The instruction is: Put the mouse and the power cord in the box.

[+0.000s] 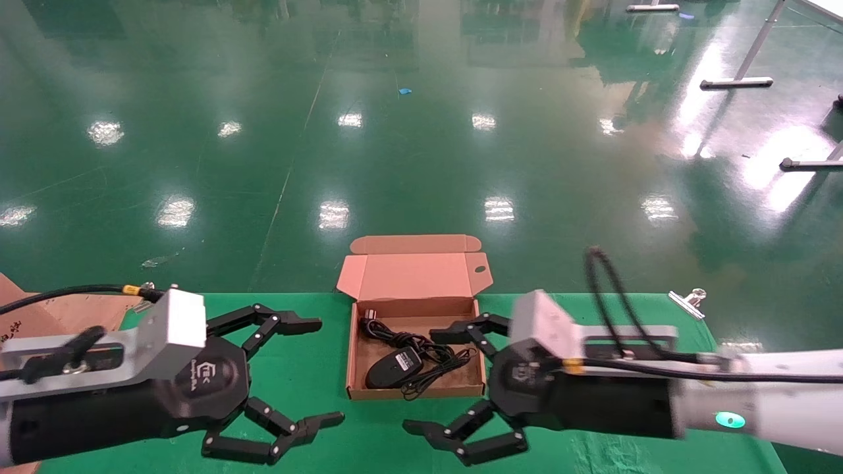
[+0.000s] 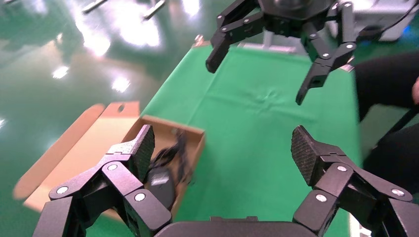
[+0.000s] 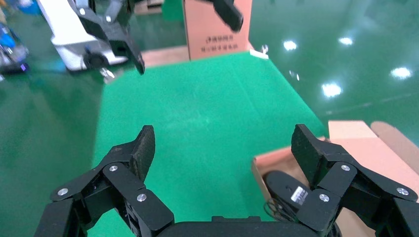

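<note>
The brown cardboard box (image 1: pixel 415 393) sits open on the green table between my two grippers, its lid (image 1: pixel 415 273) folded back. Inside it the black mouse (image 1: pixel 394 367) lies near the front. The power cord (image 1: pixel 421 343) is bundled behind and beside the mouse, its plug (image 1: pixel 370 315) in the far left corner. My left gripper (image 1: pixel 321 370) is open just left of the box, holding nothing. My right gripper (image 1: pixel 428 382) is open at the box's right front corner, also holding nothing. The left wrist view shows the mouse (image 2: pixel 160 185) and cord (image 2: pixel 174 148) past one finger. The right wrist view shows the mouse (image 3: pixel 286 185).
A brown carton (image 1: pixel 66 313) stands at the table's left end. A metal clip (image 1: pixel 688 299) lies near the far right corner. Green cloth (image 1: pixel 309 355) covers the table, and its far edge runs just behind the box body, with shiny green floor beyond.
</note>
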Motion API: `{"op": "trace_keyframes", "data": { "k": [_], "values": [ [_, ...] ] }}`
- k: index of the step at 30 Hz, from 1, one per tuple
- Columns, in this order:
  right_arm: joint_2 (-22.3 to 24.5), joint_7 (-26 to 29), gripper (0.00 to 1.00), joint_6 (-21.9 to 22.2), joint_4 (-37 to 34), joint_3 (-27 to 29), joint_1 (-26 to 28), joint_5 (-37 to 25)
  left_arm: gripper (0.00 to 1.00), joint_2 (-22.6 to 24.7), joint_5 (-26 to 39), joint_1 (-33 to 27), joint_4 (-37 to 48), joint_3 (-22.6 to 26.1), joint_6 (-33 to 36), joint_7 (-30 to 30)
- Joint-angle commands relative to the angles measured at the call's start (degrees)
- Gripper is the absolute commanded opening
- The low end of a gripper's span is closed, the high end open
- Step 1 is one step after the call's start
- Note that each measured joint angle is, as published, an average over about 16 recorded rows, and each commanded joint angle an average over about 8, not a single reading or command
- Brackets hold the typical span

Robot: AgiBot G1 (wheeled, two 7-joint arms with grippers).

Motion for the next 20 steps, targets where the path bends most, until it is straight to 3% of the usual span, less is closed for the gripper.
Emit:
{"op": "trace_keyframes", "data": {
  "k": [1, 15, 20],
  "values": [
    [1.5, 0.4, 1.00, -1.6, 1.1, 2.2, -1.2, 1.7, 1.00, 0.1, -1.4, 0.5, 0.1, -1.5, 1.9, -0.2],
    [11.6, 2.9, 1.00, -12.7, 8.6, 17.6, -9.8, 13.2, 1.00, 1.1, -10.8, 3.9, 0.4, -11.7, 14.8, -2.0],
    [13.5, 3.4, 1.00, -14.7, 10.1, 20.4, -11.4, 15.3, 1.00, 1.2, -12.3, 4.5, 0.5, -13.4, 16.9, -2.2]
  ]
}}
